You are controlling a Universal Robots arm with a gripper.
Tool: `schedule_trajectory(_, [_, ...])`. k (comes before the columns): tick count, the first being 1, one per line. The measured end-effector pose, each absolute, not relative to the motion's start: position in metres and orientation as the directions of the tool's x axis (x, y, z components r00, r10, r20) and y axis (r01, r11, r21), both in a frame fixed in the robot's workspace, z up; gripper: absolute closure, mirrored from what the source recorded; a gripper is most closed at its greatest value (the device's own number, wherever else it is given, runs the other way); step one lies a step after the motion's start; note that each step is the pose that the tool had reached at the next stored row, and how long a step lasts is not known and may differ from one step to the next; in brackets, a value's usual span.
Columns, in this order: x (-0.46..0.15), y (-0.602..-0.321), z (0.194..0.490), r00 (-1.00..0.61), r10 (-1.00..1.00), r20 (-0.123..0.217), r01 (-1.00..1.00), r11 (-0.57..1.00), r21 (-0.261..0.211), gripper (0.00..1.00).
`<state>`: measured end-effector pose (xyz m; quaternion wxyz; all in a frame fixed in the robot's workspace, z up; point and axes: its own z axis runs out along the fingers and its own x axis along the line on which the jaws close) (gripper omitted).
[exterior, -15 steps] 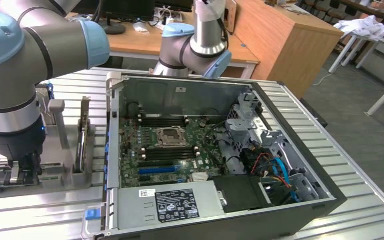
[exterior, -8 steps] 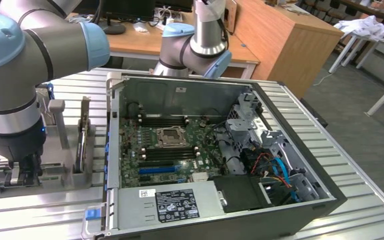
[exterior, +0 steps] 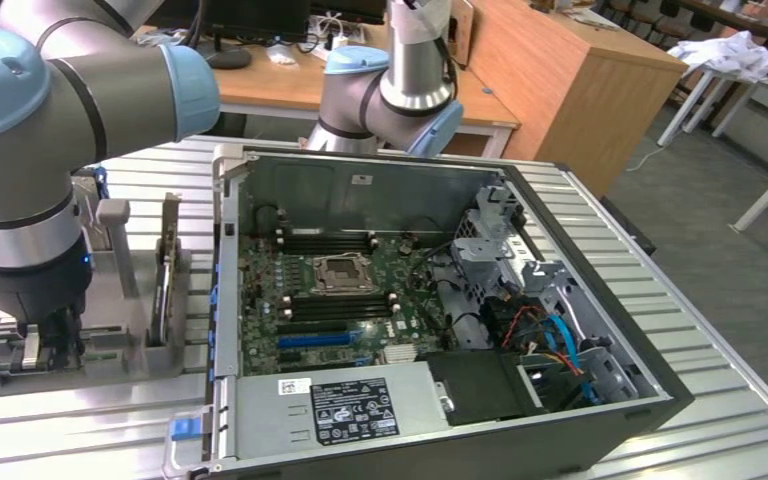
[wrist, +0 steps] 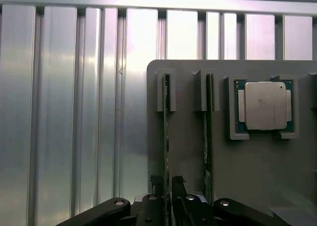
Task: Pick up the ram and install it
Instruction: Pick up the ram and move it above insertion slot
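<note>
Your gripper [wrist: 167, 185] sat astride the ram [wrist: 166, 127], which stood on edge in the grey tray [wrist: 185, 137]; I could not tell whether it had clamped. A skewed bite could have jammed the ram in its slot or knocked the neighbouring stick [wrist: 207, 132].

No text can be read. The black label [exterior: 353, 411] on the computer's power supply [exterior: 267, 428] carries white print and symbols (all too small to make out), and the white sticker [exterior: 293, 384] beside it is equally illegible.
</note>
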<state>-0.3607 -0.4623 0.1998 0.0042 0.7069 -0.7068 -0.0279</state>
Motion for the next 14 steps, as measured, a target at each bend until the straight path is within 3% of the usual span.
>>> schedule_trajectory(14, [-0.3607,-0.4629,0.1998,0.0,-0.999,-0.034,-0.999,-0.002,0.045,0.79])
